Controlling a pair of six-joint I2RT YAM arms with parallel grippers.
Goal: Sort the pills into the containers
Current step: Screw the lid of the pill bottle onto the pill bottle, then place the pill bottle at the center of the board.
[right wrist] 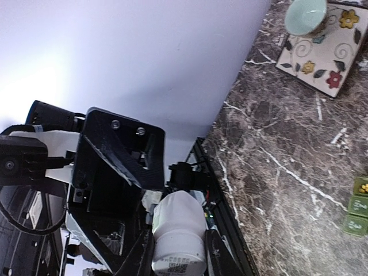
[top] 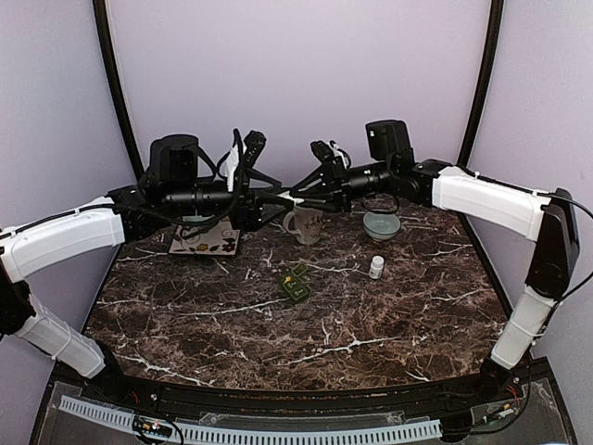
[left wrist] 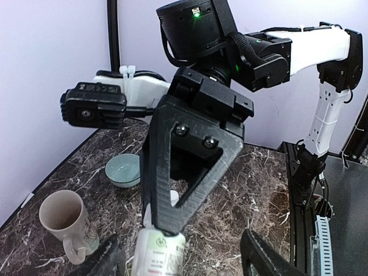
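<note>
Right gripper (right wrist: 175,247) clamps a white pill bottle (right wrist: 179,215) above the far-centre mug (top: 305,223) — left gripper (left wrist: 184,259) faces it, fingers spread apart, seemingly not touching.

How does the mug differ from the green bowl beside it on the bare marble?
The mug is tall and beige, with a handle and a dark print; the bowl is low, wide, pale green, with no handle. In the top view the bowl sits right of the mug. Both stand upright, mouths up, on the marble table.
</note>
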